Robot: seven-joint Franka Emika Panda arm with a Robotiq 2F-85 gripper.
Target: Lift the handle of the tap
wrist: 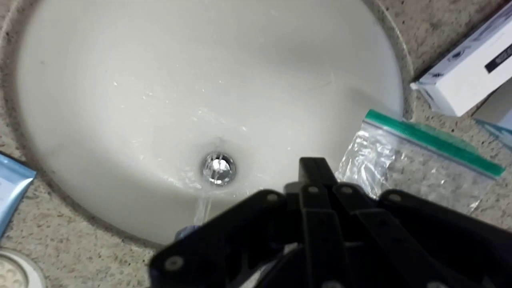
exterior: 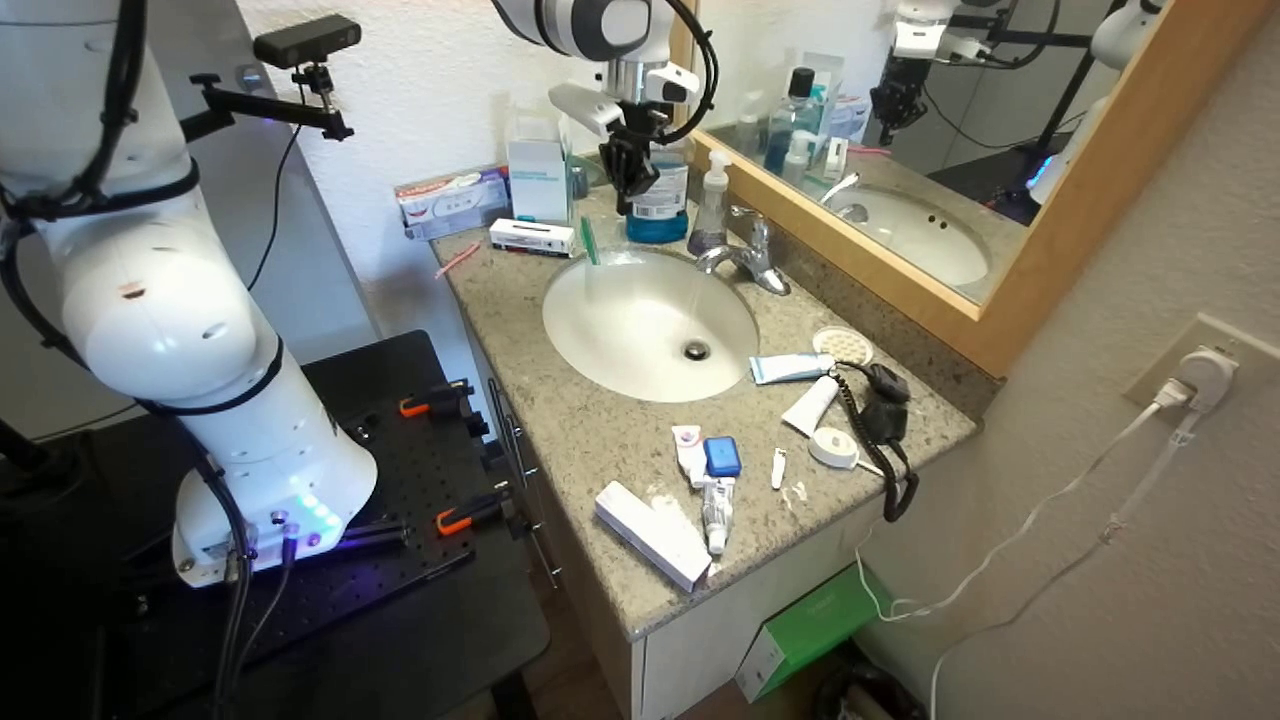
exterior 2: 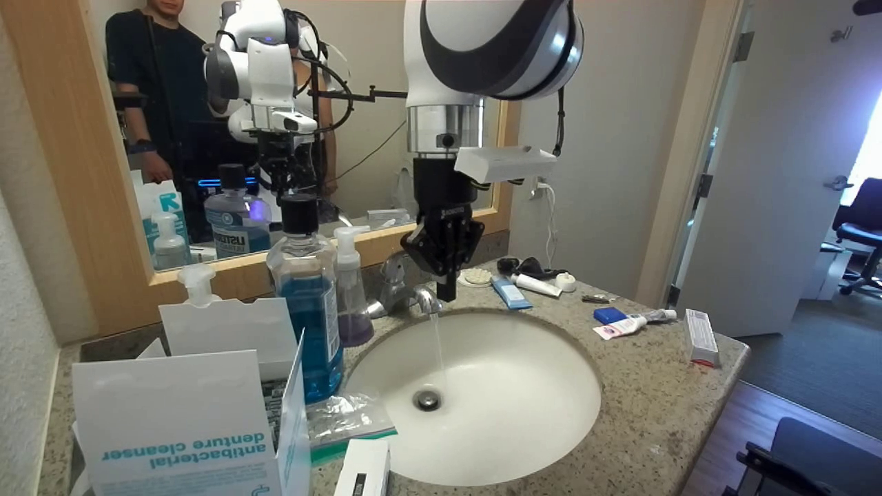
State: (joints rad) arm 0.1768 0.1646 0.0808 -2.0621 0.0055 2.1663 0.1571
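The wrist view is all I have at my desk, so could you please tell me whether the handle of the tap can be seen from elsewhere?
Observer: Yes, in an exterior view the handle shows on top of the tap.
Operator: Thank you. Would you say the claw is touching the handle?
Observer: No, an exterior view shows a gap between the two.
Operator: And may I ask what stands right beside the tap?
Observer: A pump bottle; in both exterior views it stands between the tap and the mouthwash bottle.
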